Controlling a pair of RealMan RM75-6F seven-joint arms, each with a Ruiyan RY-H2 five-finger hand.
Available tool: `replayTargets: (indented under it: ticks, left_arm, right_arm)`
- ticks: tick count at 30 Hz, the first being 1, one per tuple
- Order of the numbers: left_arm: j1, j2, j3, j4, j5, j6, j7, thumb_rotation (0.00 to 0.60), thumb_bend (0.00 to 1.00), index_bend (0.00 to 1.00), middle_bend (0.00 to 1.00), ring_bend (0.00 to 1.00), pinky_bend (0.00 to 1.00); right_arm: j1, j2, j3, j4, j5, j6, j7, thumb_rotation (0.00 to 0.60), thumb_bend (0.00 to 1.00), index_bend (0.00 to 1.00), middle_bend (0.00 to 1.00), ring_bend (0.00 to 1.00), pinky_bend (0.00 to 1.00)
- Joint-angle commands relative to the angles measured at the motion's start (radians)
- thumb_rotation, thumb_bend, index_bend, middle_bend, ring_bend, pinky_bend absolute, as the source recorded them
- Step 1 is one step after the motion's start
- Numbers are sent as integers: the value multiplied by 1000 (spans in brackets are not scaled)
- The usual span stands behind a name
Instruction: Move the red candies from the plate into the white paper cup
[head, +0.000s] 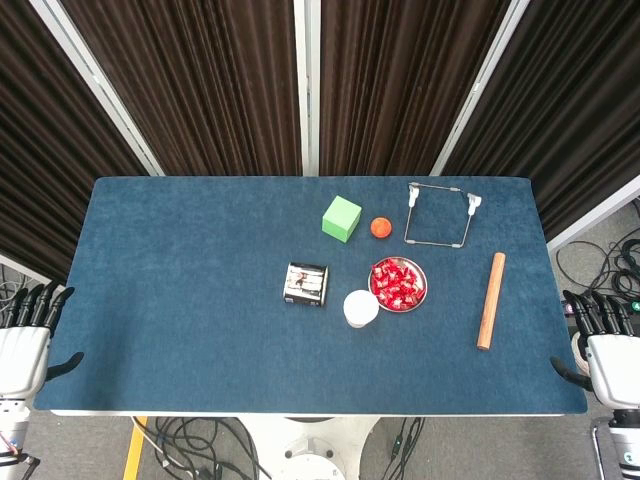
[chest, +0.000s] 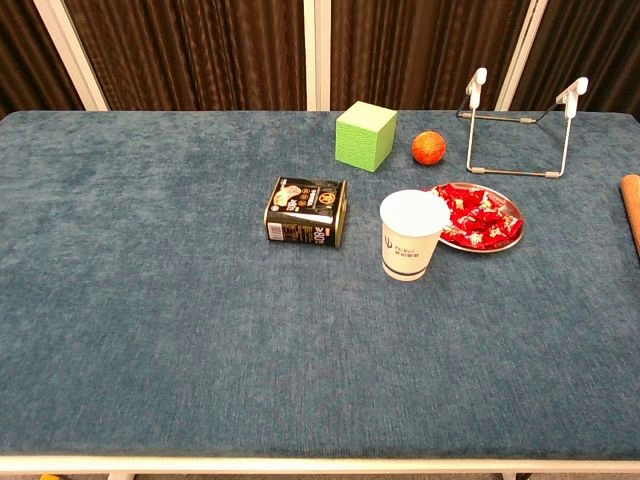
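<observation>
Several red wrapped candies (head: 398, 283) (chest: 478, 218) lie piled on a small metal plate (head: 421, 293) (chest: 507, 241) right of the table's middle. The white paper cup (head: 361, 308) (chest: 411, 235) stands upright just left of and in front of the plate, touching or nearly touching its rim. My left hand (head: 28, 335) hangs off the table's left front corner, fingers apart, holding nothing. My right hand (head: 603, 345) hangs off the right front corner, also empty with fingers spread. Neither hand shows in the chest view.
A dark tin can (head: 306, 284) (chest: 306, 211) lies on its side left of the cup. Behind stand a green cube (head: 341, 218) (chest: 366, 136), a small orange ball (head: 380, 227) (chest: 428, 147) and a wire stand (head: 439, 213) (chest: 520, 125). A wooden rolling pin (head: 490, 300) (chest: 631, 205) lies at right.
</observation>
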Motion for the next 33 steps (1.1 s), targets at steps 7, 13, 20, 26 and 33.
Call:
replayTargets:
  ticks: [7,13,20,26,33]
  left_arm:
    - [4,3,1,-4,-3,1,1,600,0,162,136,82,89]
    - [1,5,0,-9,2,1,4,600,0,162,136,83,89]
    - [-3,16,-4,-12,10,3,4,600,0,162,136,83,89]
    - [-4,24,-7,-20,10,5,6,600,0,162,136,83,89]
    - [-3,27,-8,-19,4,2,3,600,0,162,136,83,89]
  right_arm:
    - [0,-3,2,4,4,-2,13,600,101,38,137,0,26]
    - [45,22,6,-16,15,-86,36,600,118,78,137,0,27]
    - [183,9,53,-1,40,-261,3,600,206,285,162,0,30]
    - [323,-95,99,75,105,-440,-4,600,111,374,188,0,51]
    - [457,-253,125,228,206,-615,-50,600,85,391,191,0,53]
